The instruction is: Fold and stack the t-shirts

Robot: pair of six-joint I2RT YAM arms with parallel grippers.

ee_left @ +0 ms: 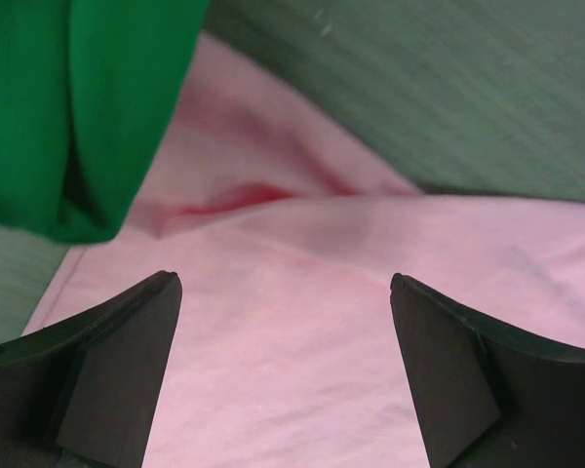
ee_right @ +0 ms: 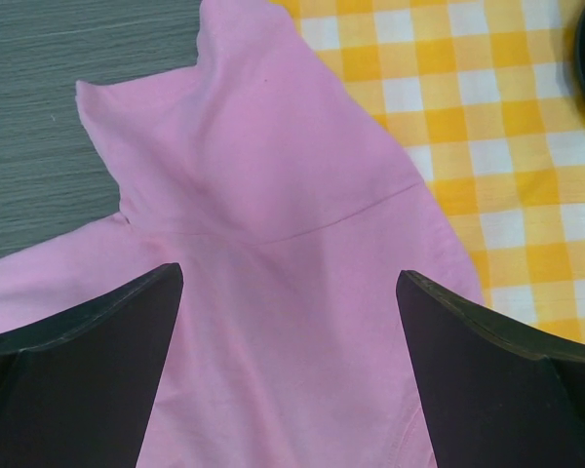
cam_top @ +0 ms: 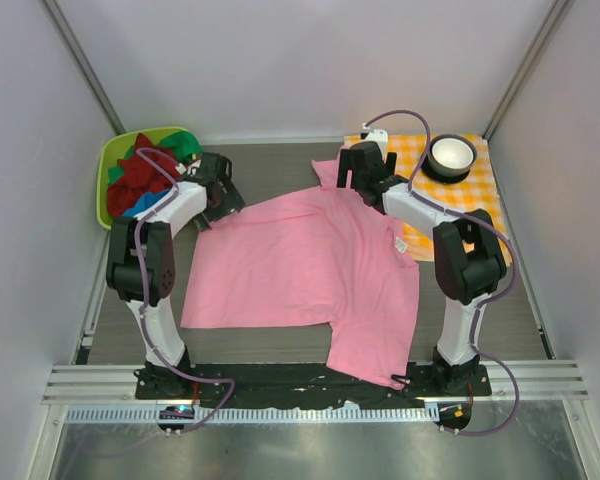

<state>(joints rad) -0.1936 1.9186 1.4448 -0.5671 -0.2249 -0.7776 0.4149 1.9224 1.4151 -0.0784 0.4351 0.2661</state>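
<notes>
A light pink t-shirt (cam_top: 300, 265) lies spread over the middle of the table, its lower right part hanging over the near edge. My left gripper (cam_top: 220, 195) hovers over the shirt's far left corner, open, with only pink cloth (ee_left: 302, 341) beneath the jaws (ee_left: 285, 283). My right gripper (cam_top: 358, 172) is over the far right sleeve (ee_right: 244, 136), also open (ee_right: 291, 273) and holding nothing. Dark red (cam_top: 140, 175), green (cam_top: 180, 145) and blue (cam_top: 130, 205) t-shirts lie bundled in the basket. A green fold (ee_left: 78, 107) shows in the left wrist view.
A lime green basket (cam_top: 108, 165) stands at the far left corner. At the far right lies a yellow-and-white checked cloth (cam_top: 475, 195), seen too beside the sleeve (ee_right: 487, 127), with a black-and-white bowl (cam_top: 450, 155) on it. White walls enclose the table.
</notes>
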